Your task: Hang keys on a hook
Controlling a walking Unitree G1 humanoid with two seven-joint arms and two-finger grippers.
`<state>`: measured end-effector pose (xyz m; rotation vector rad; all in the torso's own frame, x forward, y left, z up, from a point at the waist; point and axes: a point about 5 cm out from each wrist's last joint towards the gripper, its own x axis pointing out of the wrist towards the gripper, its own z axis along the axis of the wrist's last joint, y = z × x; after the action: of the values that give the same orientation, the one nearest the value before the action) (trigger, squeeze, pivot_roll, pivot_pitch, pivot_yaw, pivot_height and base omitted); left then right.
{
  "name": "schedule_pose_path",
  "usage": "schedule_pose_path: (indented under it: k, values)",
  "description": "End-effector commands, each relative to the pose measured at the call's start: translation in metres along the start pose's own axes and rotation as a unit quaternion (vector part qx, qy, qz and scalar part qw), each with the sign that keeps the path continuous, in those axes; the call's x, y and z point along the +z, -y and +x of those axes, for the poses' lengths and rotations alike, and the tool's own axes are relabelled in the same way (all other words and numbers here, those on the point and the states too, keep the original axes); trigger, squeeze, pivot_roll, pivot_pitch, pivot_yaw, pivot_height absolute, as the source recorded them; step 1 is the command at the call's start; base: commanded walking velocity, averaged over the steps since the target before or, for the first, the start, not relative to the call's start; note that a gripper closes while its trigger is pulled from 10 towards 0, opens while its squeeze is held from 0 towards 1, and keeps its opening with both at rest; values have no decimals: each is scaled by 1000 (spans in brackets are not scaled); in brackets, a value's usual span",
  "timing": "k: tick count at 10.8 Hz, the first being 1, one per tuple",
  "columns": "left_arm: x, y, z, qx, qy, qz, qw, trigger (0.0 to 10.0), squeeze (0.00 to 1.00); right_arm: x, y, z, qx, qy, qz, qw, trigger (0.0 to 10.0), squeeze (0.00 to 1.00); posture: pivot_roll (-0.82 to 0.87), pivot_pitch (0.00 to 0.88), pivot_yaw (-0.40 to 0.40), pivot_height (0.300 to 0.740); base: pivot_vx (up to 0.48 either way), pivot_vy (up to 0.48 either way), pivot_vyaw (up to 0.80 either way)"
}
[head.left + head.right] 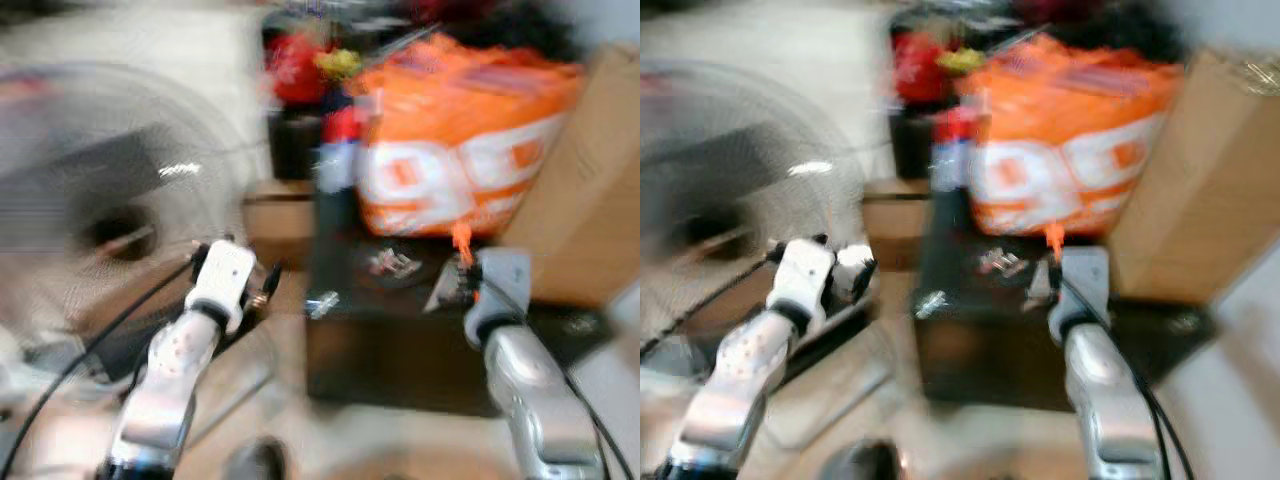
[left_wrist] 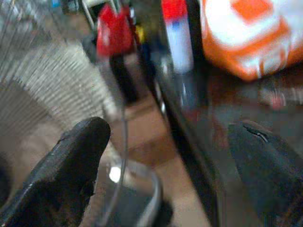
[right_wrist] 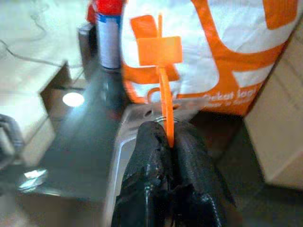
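My right gripper (image 3: 170,142) is shut on the strap of an orange plastic key tag (image 3: 160,47), which sticks up from between the fingers. In the blurred head views the same tag (image 1: 462,240) shows above the right gripper (image 1: 462,272), over a black glossy table (image 1: 400,350). Small silvery items (image 1: 393,262), possibly keys, lie on that table just left of the gripper. My left gripper (image 1: 262,287) is held out left of the table with its fingers (image 2: 71,170) spread wide and nothing between them.
A large orange and white bag (image 1: 470,140) sits at the back of the table, with a red-capped spray can (image 3: 108,33) beside it. A cardboard box (image 1: 590,190) stands on the right. A round fan grille (image 1: 100,200) is on the left.
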<state>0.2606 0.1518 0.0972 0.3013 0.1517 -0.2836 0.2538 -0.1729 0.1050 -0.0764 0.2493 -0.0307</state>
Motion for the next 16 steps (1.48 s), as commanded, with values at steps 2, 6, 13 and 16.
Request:
schedule_pose_path:
  k: [2, 6, 13, 16]
  values:
    - [12, -4, 5, 4, 23, 9, 1000, 10000, 0, 4, 2, 0, -7, 1, -6, 1000, 10000, 0, -50, 0, 10, 740, -272, 0, 0]
    - [14, -3, 6, 3, 29, 8, 1000, 10000, 0, 7, 6, -2, -24, 8, -13, 1000, 10000, 0, -54, 0, 12, 740, -62, 0, -200]
    - [18, -4, 10, -5, 35, 18, 999, 10000, 0, 27, 19, -4, -75, 51, 0, 996, 10000, 0, -59, 0, 25, 740, 0, 0, -800]
    - [24, -3, 13, -8, 46, 15, 999, 10000, 0, 38, 20, -3, -76, 67, 3, 995, 10000, 0, -62, 0, 28, 740, 0, 0, -800]
